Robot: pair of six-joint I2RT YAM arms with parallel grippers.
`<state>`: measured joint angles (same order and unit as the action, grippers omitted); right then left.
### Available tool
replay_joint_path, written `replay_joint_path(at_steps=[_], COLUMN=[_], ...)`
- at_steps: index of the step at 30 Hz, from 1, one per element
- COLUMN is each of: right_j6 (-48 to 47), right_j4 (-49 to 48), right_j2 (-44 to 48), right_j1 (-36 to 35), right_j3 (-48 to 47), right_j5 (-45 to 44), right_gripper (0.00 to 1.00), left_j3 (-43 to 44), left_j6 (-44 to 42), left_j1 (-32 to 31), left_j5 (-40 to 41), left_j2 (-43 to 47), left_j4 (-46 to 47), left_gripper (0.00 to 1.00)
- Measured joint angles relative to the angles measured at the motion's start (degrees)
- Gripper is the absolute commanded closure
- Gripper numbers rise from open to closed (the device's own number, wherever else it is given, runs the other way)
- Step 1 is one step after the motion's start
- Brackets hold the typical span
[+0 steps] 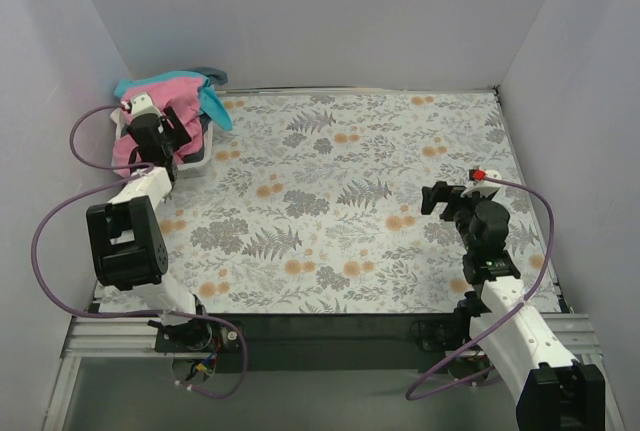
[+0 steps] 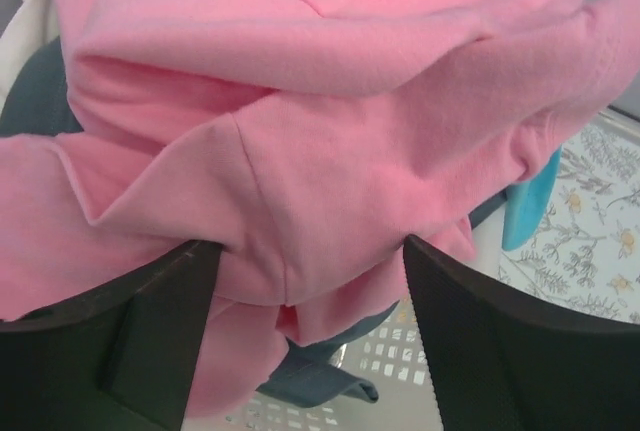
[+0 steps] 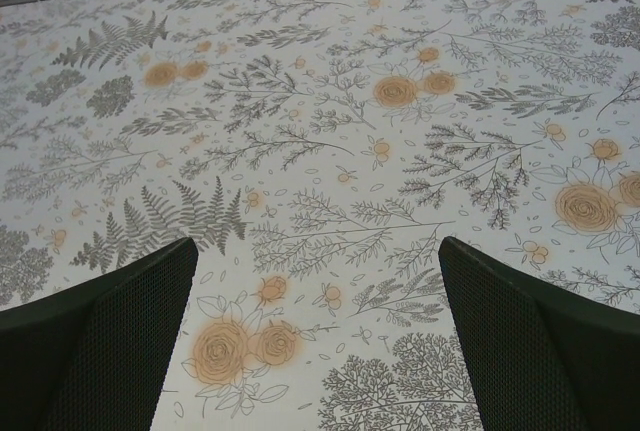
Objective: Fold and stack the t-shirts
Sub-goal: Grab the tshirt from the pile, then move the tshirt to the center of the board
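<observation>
The pink t-shirt (image 1: 172,85) lies crumpled on top of a pile in the white basket (image 1: 198,159) at the far left. The teal t-shirt (image 1: 216,107) hangs over the basket's right rim, and the slate grey-blue t-shirt (image 1: 214,76) shows behind. My left gripper (image 1: 168,133) is over the basket. In the left wrist view it (image 2: 310,244) is open, with a fold of the pink t-shirt (image 2: 330,121) between the wide jaws; the grey-blue t-shirt (image 2: 320,376) and the teal t-shirt (image 2: 530,213) show beneath. My right gripper (image 1: 441,197) (image 3: 317,246) is open and empty above the table.
The table is covered by a floral cloth (image 1: 340,201). White walls stand close at the left, back and right. The basket's perforated wall (image 2: 400,356) shows under the shirts. Purple cables loop beside both arms.
</observation>
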<state>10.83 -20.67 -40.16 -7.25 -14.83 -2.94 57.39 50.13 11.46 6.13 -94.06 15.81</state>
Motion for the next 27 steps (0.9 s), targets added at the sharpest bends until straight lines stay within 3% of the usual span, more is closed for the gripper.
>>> replay_joint_path(at_steps=[2, 3, 5, 16, 27], right_j6=[0.02, 0.02, 0.02, 0.55, 0.66], right_j4=[0.04, 0.02, 0.04, 0.02, 0.00], right_j2=[-0.55, -0.79, -0.96, -0.98, -2.01], right_j1=[0.00, 0.00, 0.00, 0.00, 0.00], right_j3=[0.00, 0.00, 0.00, 0.00, 0.00], right_j5=[0.15, 0.17, 0.22, 0.61, 1.11], right_gripper=[0.02, 0.02, 0.02, 0.02, 0.02], left_j3=[0.48, 0.57, 0.63, 0.63, 5.33], left_j6=[0.09, 0.02, 0.37, 0.50, -3.13], left_j1=[0.07, 0.07, 0.20, -1.38, -29.22], left_j5=[0.35, 0.37, 0.22, -3.48, -7.23], left_j2=[-0.81, -1.18, -1.70, 1.44, 15.69], left_j4=[0.46, 0.59, 0.57, -1.03, -5.09], left_gripper=[0.59, 0.83, 1.00, 1.00, 1.00])
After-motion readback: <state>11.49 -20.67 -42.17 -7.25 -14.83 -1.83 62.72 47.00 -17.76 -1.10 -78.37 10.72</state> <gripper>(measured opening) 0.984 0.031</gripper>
